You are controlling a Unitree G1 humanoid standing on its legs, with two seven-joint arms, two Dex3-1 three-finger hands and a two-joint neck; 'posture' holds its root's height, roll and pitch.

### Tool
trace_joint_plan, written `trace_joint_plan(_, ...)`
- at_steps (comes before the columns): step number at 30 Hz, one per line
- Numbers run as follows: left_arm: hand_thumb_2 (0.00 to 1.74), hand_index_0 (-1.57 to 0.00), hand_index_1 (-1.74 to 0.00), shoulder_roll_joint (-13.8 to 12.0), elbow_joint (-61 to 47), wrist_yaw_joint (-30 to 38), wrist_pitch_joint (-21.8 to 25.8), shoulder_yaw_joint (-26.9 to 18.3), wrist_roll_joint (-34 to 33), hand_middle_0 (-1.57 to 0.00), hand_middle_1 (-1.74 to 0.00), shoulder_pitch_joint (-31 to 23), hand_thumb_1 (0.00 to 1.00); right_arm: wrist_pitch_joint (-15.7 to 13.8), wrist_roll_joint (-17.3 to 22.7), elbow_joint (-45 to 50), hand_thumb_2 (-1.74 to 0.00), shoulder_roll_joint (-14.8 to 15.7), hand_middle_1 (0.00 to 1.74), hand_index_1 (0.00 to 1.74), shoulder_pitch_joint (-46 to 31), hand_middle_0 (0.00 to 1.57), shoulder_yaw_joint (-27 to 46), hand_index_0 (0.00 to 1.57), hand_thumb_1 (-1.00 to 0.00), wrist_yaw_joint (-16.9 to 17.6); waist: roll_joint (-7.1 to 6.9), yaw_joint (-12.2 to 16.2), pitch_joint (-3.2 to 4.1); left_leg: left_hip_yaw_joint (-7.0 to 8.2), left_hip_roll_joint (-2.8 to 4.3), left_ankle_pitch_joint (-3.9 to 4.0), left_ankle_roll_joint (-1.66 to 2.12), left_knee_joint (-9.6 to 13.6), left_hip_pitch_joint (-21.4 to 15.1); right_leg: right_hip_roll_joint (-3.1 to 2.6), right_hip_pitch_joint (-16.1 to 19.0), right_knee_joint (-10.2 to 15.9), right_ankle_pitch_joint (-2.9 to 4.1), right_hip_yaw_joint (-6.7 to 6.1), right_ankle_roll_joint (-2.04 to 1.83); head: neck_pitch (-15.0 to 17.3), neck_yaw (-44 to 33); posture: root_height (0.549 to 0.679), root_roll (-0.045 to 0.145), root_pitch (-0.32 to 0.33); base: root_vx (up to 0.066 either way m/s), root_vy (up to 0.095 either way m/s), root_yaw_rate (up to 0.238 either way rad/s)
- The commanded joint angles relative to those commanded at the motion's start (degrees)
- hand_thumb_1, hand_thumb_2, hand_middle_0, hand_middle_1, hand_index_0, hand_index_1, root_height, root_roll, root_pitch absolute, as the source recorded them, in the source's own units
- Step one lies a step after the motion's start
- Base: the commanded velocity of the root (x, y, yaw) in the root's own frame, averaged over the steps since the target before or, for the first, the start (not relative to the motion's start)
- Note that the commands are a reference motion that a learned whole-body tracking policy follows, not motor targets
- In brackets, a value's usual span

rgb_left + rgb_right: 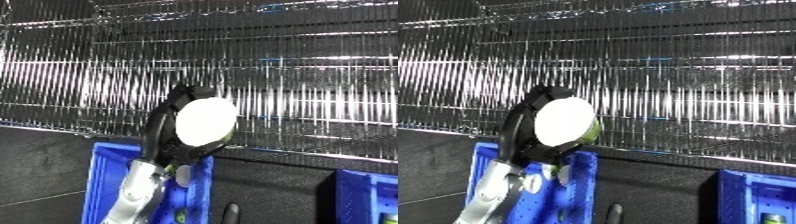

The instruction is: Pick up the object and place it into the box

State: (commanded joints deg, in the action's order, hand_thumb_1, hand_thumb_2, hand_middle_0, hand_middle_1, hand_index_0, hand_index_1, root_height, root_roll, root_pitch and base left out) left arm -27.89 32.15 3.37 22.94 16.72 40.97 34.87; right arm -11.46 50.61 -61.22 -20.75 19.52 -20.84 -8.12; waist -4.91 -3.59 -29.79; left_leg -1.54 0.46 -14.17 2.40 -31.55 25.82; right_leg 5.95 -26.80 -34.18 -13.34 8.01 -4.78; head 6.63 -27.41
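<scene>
Blue plastic is seen at the lower left, where the bin (580,175) stands on the dark surface (275,185), and the left hand (160,135) is raised over it on its silver forearm (491,195). A white round object (206,121) is held there, with the black fingers (513,125) curled round its edge, so that it hangs above the right wall of the bin and in front of the wire mesh (311,75). To do the release well, the object should probably be carried a little to the left and lowered inside the walls before the fingers are opened. A second blue bin (753,195) is visible at the lower right. The right hand is not shown clearly, so its fingers cannot be judged.
</scene>
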Motion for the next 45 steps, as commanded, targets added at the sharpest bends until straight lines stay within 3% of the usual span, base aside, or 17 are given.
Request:
trace_joint_plan(8, 1.57, -1.41, -1.57, -1.2, -10.4, 0.2, 3.9, -7.1, 6.0, -1.41, -1.57, -10.9, 0.9, -1.9, 1.9, -0.6, 0.0, -0.3, 0.0, 0.0, -3.8, 0.0, 2.8, 0.0, 0.0, -0.4, 1.83, -3.4, 0.0, -1.94, -1.67, 0.29, -0.23, 0.8, -0.7, 1.45, 1.7, 0.1, -0.69, 2.05, 0.35, 1.5, -2.6, 0.654, 0.04, 0.105, -0.015, -0.024, 0.201)
trace_joint_plan(14, 1.57, -1.41, -1.57, -1.5, -10.2, 1.2, 5.8, -13.3, 9.6, -1.41, -1.57, -17.0, 0.9, -3.2, 3.2, -2.3, 0.0, -0.3, 0.0, 0.0, -6.0, 0.0, 5.4, 0.0, 0.0, -2.2, 2.57, -5.8, 0.0, -3.25, -2.75, 0.93, -0.3, 2.2, -1.6, 2.24, 3.2, 0.3, -1.47, 3.58, 0.61, 1.0, -9.5, 0.655, 0.043, 0.098, 0.001, -0.044, 0.204)
trace_joint_plan(18, 1.57, -1.41, -1.57, -1.1, -4.1, 0.4, 7.3, -17.0, 12.8, -1.41, -1.57, -19.4, 0.9, -3.9, 3.5, -4.0, 0.0, 0.1, 0.0, 0.0, -6.5, 0.0, 6.1, 0.0, 0.0, -3.5, 2.55, -6.8, 0.0, -3.71, -2.91, 1.07, -0.39, 2.6, -1.7, 2.29, 3.7, -0.1, -2.04, 4.13, 0.86, 0.7, -12.6, 0.655, 0.042, 0.096, 0.006, -0.033, 0.132)
trace_joint_plan(22, 1.57, -1.41, -1.57, -1.0, 3.4, 0.0, 8.6, -19.3, 14.2, -1.41, -1.57, -20.8, 0.9, -3.8, 3.5, -5.0, 0.0, 0.1, 0.0, 0.0, -6.6, 0.0, 5.9, 0.0, 0.0, -4.0, 2.18, -7.2, 0.0, -3.89, -2.8, 1.07, -0.36, 2.4, -1.5, 1.95, 3.8, -0.4, -2.47, 4.13, 1.06, 0.7, -15.0, 0.654, 0.041, 0.094, 0.008, -0.003, 0.071)
trace_joint_plan(31, 0.78, -0.71, -0.78, -1.4, 20.2, -2.4, 6.5, -22.8, 16.8, -0.71, -0.78, -20.8, 0.45, -2.8, 2.5, -7.3, 0.0, 0.0, 0.0, 0.0, -6.1, 0.0, 4.6, 0.0, 0.0, -5.6, -0.03, -6.9, 0.0, -4.04, -1.95, 1.79, -0.01, 3.6, -2.2, 0.77, 4.8, 0.2, -3.16, 3.8, 1.6, 0.9, -19.2, 0.654, 0.037, 0.09, 0.006, 0.015, 0.011)
trace_joint_plan(40, 0.0, 0.0, 0.0, -2.9, 31.9, -6.6, 4.0, -23.8, 16.9, 0.0, 0.0, -19.3, 0.0, -1.8, 1.7, -8.2, 0.0, -0.1, 0.0, 0.0, -6.9, 0.0, 4.1, 0.0, 0.0, -7.6, -2.14, -6.1, 0.0, -3.89, -1.06, 2.13, 0.28, 5.3, -3.8, 0.19, 6.5, 2.0, -3.2, 3.62, 1.66, 1.6, -20.8, 0.656, 0.034, 0.082, 0.012, 0.013, -0.01)
trace_joint_plan(45, 0.0, 0.0, 0.0, -2.7, 34.4, -8.7, 3.3, -23.4, 16.8, 0.0, 0.0, -19.3, 0.0, -1.5, 1.4, -8.3, 0.0, 0.1, 0.0, 0.0, -7.0, 0.0, 4.1, 0.0, 0.0, -8.1, -2.27, -6.0, 0.0, -3.84, -1.08, 2.14, 0.33, 5.8, -4.4, 0.23, 7.2, 2.9, -3.02, 3.56, 1.59, 2.2, -20.0, 0.657, 0.034, 0.079, 0.005, 0.01, -0.006)
